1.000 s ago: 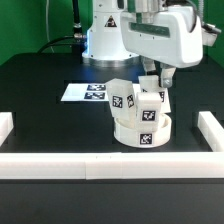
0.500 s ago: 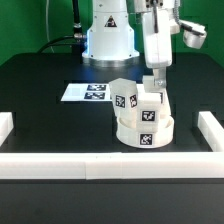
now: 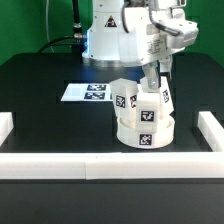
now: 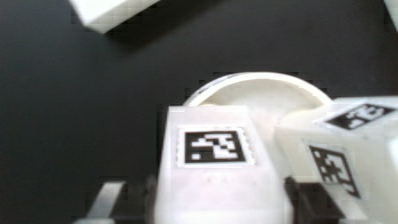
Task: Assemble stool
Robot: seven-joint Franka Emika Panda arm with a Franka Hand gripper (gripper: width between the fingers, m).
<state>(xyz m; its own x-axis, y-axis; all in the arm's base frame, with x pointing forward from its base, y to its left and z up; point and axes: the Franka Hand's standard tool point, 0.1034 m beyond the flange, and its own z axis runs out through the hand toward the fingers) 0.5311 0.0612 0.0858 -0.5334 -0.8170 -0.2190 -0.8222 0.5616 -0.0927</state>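
The stool's round white seat disc (image 3: 140, 136) lies on the black table, and three tagged white block legs stand on it. My gripper (image 3: 155, 84) comes down from above onto the rear right leg (image 3: 162, 97). In the wrist view that leg (image 4: 217, 150) fills the gap between my fingers (image 4: 116, 200), whose pads press its two sides. My gripper (image 4: 210, 200) is shut on it. The seat's rim (image 4: 267, 92) shows beyond the leg, and a second leg (image 4: 347, 140) stands close beside it. Two other legs (image 3: 124, 97) (image 3: 148, 106) stand free.
The marker board (image 3: 88, 92) lies flat behind the stool on the exterior view's left. White border rails run along the front (image 3: 110, 165) and both sides (image 3: 7, 125) (image 3: 211, 128). A white piece (image 4: 125, 12) shows at the wrist view's edge.
My wrist has turned about its vertical axis over the rear right leg, staying in place. The seat and the other legs have shifted slightly to the right.
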